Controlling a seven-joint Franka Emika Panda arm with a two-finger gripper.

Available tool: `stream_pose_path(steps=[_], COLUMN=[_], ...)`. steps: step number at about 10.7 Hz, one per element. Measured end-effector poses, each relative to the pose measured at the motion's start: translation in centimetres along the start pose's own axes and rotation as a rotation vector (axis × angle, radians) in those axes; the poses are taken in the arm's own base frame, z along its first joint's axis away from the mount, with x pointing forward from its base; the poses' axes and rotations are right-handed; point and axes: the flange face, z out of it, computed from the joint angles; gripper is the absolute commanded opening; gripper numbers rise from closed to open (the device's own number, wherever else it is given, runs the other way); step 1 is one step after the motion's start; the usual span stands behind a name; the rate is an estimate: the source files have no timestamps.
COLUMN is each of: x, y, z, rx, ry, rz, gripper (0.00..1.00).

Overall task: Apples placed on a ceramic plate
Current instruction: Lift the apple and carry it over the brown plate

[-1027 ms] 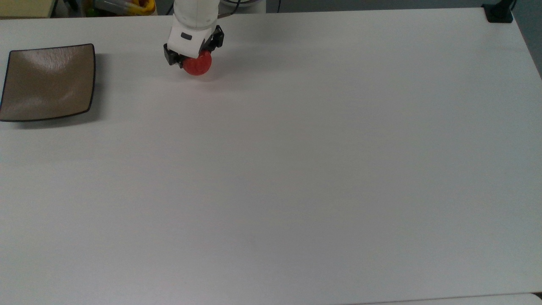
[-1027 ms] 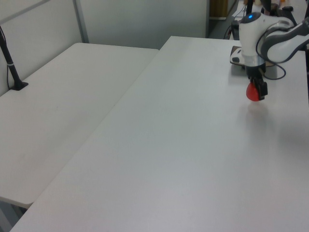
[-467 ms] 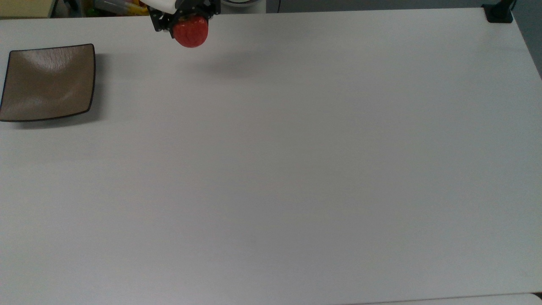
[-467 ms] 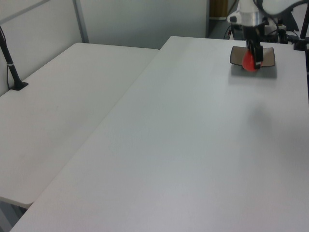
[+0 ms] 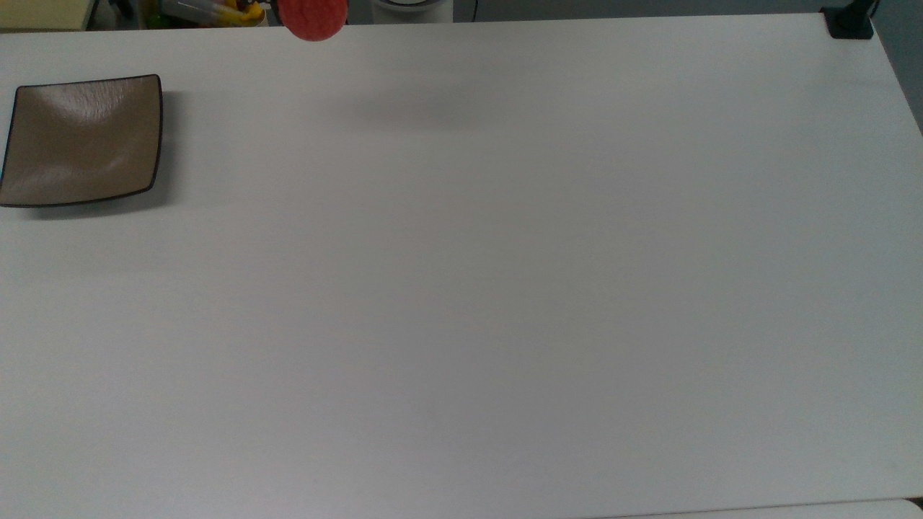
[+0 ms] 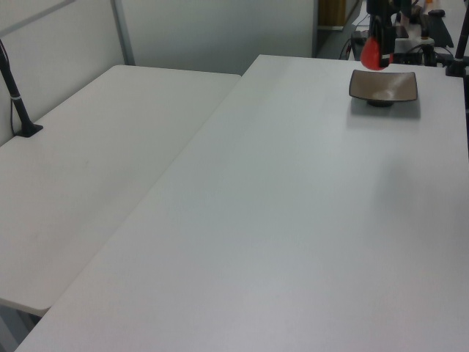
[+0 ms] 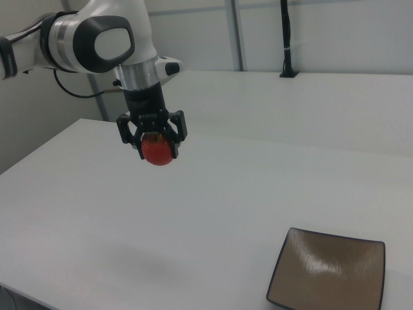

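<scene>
Top view: the apple has risen over the last second, from just off the table to cut by the frame's upper edge now, larger in frame, its soft shadow detached further down and toward the top view's right. So the lift reads as done and the carry is what's left. The ceramic plate hasn't moved: well off to the top view's left of the apple and a bit lower in frame, nothing lying between them. Left view: the gripper hangs high with the apple clamped between its fingers, apple now overlapping the plate's far rim in frame, where a second ago it sat low over the table nearer the camera; depth is ambiguous here, so I wouldn't call it over the plate yet. Right view: gripper grasping the apple, fingers on both sides, well above the surface; the plate is down toward the right view's lower right, its near edge cropped by the frame bottom. Only bare tabletop along the path, so plenty of room; the plate sits near a table edge, so don't overshoot on the drop.
</scene>
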Motion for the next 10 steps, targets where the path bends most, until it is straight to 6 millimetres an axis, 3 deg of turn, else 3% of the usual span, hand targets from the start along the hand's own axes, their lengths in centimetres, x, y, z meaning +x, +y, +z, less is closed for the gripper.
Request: stream_pose_path(steps=[2,4,7,10], x=[-0.2,-0.4,-2.7,-4.9], y=[1.0,3.6,12.6,21.3], z=[-0.5,-1.2,0.8,5.5], rx=[-0.004,-0.016,-0.019,-0.073], ry=[0.011,0.024,-0.002,0.004], rz=[0.005,-0.034,-0.050,-0.032], gripper=[0.29,0.30,0.31,0.31])
